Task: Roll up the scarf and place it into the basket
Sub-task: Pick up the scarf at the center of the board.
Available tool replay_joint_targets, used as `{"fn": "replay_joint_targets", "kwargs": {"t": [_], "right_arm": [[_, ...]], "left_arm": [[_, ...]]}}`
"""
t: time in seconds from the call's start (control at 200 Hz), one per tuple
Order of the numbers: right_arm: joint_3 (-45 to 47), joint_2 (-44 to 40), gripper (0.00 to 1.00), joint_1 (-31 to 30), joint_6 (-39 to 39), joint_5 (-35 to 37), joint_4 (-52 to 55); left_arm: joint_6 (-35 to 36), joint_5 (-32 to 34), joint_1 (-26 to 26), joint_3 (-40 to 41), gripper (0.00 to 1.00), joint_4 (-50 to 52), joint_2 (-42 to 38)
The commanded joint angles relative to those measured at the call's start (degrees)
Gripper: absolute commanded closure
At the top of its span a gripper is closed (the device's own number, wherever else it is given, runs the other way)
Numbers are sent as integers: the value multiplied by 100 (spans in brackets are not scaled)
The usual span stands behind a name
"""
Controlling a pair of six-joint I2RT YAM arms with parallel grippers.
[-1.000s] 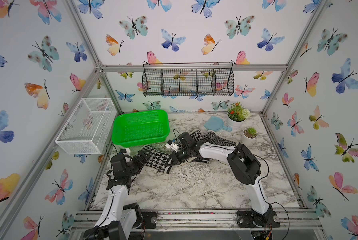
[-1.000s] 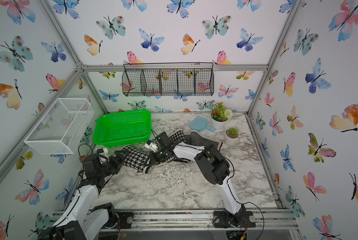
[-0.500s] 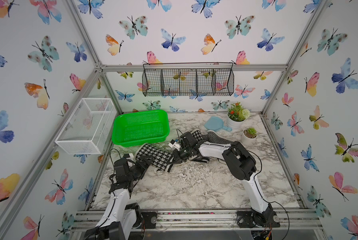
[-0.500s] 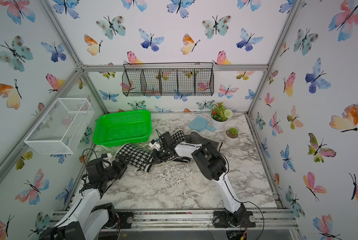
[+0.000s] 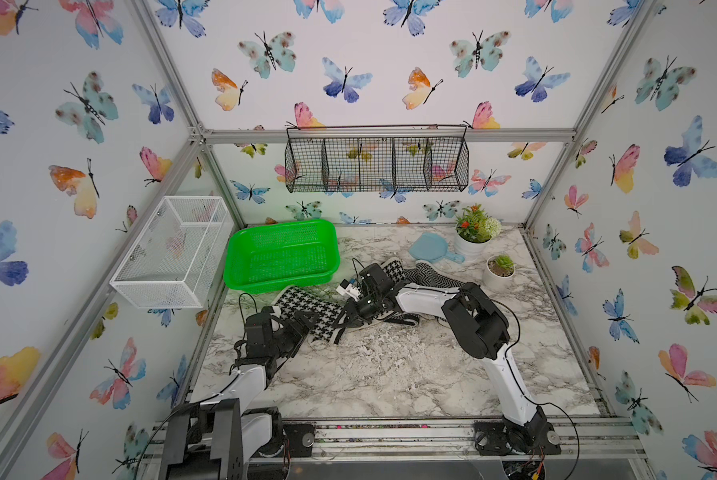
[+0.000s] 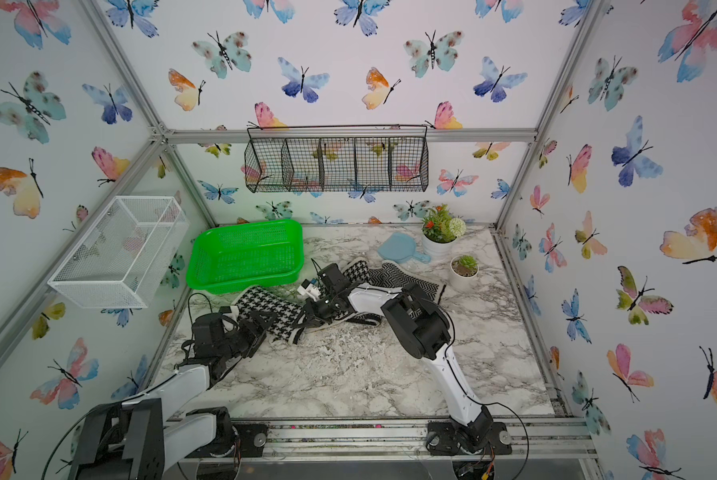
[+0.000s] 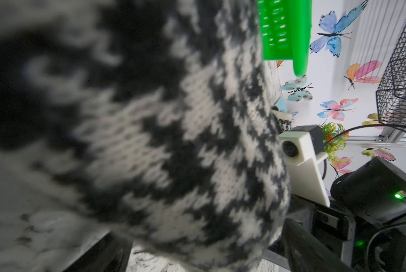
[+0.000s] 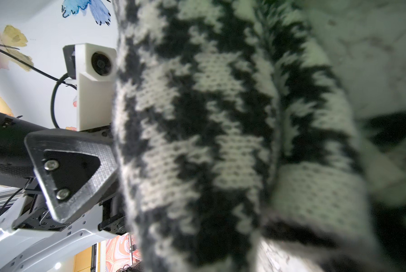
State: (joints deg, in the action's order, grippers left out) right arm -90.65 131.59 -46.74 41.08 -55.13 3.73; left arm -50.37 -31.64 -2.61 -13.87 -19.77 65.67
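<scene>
scarf (image 5: 304, 307), touching right end effector (image 5: 348, 318)

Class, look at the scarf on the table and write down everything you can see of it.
The scarf is a thick knit in black and white: houndstooth over most of it, zigzag at the far end. It lies unrolled, rumpled and partly folded over, on the marble table beside the green basket, not in it. The right gripper looks shut on a fold at its middle; the open left gripper straddles the end nearest it.
</scene>
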Motion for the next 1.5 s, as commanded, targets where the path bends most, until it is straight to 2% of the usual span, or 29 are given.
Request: {"fn": "replay_joint_targets", "kwargs": {"t": [0.0, 0.1, 0.34, 0.415, 0.456, 0.526, 0.586, 0.616, 0.676, 0.746, 0.766, 0.776, 0.781, 0.791, 0.801, 1.001, 1.061, 1.081, 1.166, 1.311, 1.497], "right_arm": [[2, 203, 98, 60, 68, 65, 23], [52, 209, 98, 60, 78, 36, 7], [179, 204, 97, 60, 67, -60, -55], [197, 187, 95, 55, 9, -75, -27], [193, 174, 94, 55, -51, -39, 28], [188, 136, 92, 59, -175, -41, 136], [201, 55, 87, 59, -285, -24, 172], [193, 7, 85, 55, -342, 4, 208], [158, -97, 78, 60, -517, 63, 352], [82, -244, 68, 57, -788, 165, 643], [52, -302, 49, 59, -892, 204, 753], [38, -329, 21, 57, -940, 231, 792], [29, -346, 12, 63, -968, 244, 825], [10, -369, 5, 65, -1020, 272, 885], [-6, -410, 3, 68, -1073, 316, 944], [-68, -1478, 2, 121, -1830, 1351, 1753], [54, -1896, 2, 139, -1908, 1728, 1765], [98, -1999, 2, 139, -1915, 1853, 1749], [348, -2561, 2, 148, -1945, 2268, 1630], [668, -3071, 2, 141, -1962, 2507, 1548], [954, -3317, 2, 148, -1963, 2527, 1491]], "left_arm": [[-25, 569, 73, -153, 2, -399, 291], [-110, 685, 76, -174, 2, -718, 613], [-380, 448, 110, -357, 0, -1753, 1577], [-481, 230, 120, -344, 7, -2095, 1727], [-500, 173, 125, -343, 16, -2200, 1778], [-500, 97, 125, -324, 42, -2286, 1791], [-508, 101, 128, -290, 80, -2267, 1723], [-509, 135, 123, -265, 88, -2218, 1661], [-493, 174, 128, -222, 95, -2171, 1492], [-428, 226, 126, -236, 98, -1913, 1226], [-414, 247, 124, -245, 99, -1819, 1138], [-402, 257, 121, -254, 99, -1773, 1087], [-394, 260, 121, -255, 99, -1748, 1053], [-377, 267, 121, -263, 99, -1703, 994], [-366, 277, 123, -278, 100, -1639, 937], [-81, 336, 138, -857, 100, -253, -444], [-37, 336, 131, -1173, 100, 153, -704], [-12, 557, 138, -1285, 100, 294, -768], [93, 712, 138, -1824, 100, 685, -871], [293, 1147, 128, -2752, 100, 782, -459], [777, 1460, 119, -4226, 100, 1029, 911]]}}
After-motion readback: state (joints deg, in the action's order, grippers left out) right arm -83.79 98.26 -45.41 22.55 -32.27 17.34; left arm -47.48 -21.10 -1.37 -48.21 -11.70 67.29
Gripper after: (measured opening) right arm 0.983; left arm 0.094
